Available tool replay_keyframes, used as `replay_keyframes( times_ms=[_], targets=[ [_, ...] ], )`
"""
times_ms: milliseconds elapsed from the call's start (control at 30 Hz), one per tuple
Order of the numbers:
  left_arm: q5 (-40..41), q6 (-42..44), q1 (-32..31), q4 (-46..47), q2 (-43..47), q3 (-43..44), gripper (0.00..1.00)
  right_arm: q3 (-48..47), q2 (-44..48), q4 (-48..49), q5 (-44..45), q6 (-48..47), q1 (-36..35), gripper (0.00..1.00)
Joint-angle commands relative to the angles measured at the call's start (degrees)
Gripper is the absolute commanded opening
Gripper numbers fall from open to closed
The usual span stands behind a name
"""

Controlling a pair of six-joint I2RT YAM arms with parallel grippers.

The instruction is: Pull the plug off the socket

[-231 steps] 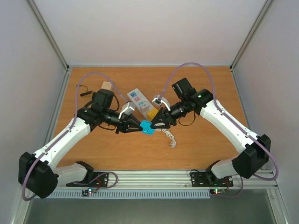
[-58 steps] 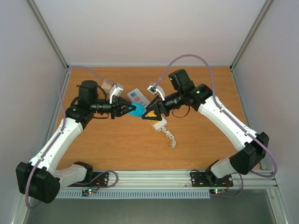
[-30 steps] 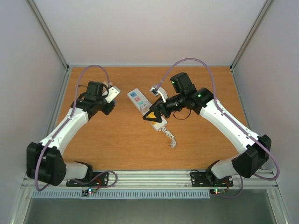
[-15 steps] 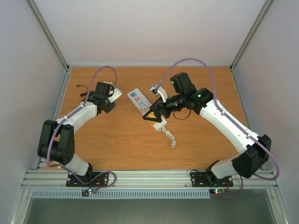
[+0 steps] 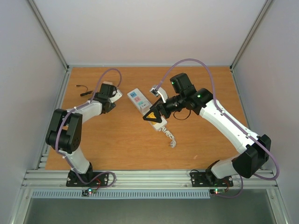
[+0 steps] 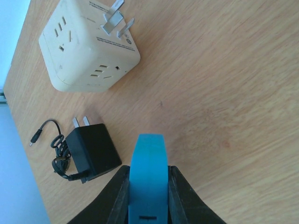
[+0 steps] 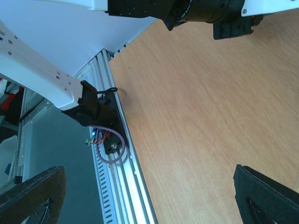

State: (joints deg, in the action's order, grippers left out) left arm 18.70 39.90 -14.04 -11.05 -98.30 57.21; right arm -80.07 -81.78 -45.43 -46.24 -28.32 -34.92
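The blue plug [image 5: 150,115] is gripped by the left gripper, already drawn off the socket [image 5: 136,97].

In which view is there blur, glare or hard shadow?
Top external: sharp, evenly lit, only soft shadows on the table. Left wrist: cube adapter and black charger sharp, the blue plug near the lens slightly soft. Right wrist: its own fingers dark and blurred in the lower corners; the white arm link at upper left nearly washed out.
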Motion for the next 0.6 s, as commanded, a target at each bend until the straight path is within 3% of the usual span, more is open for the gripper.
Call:
replay_keyframes(
  times_ms=[0, 400, 567],
  targets=[
    [3.7, 2.2, 0.3, 7.0, -2.3, 1.7, 0.01, 0.5, 1.2, 0.6, 0.4, 0.3, 0.3, 0.99],
    [5.9, 2.8, 0.3, 9.5, -7.4, 3.3, 0.01, 0.3, 0.7, 0.6, 0.4, 0.5, 0.3, 0.99],
    [5.0, 2.0, 0.2, 8.4, -7.9, 3.7, 0.11, 0.1, 0.5, 0.5, 0.4, 0.4, 0.3, 0.99]
  ],
)
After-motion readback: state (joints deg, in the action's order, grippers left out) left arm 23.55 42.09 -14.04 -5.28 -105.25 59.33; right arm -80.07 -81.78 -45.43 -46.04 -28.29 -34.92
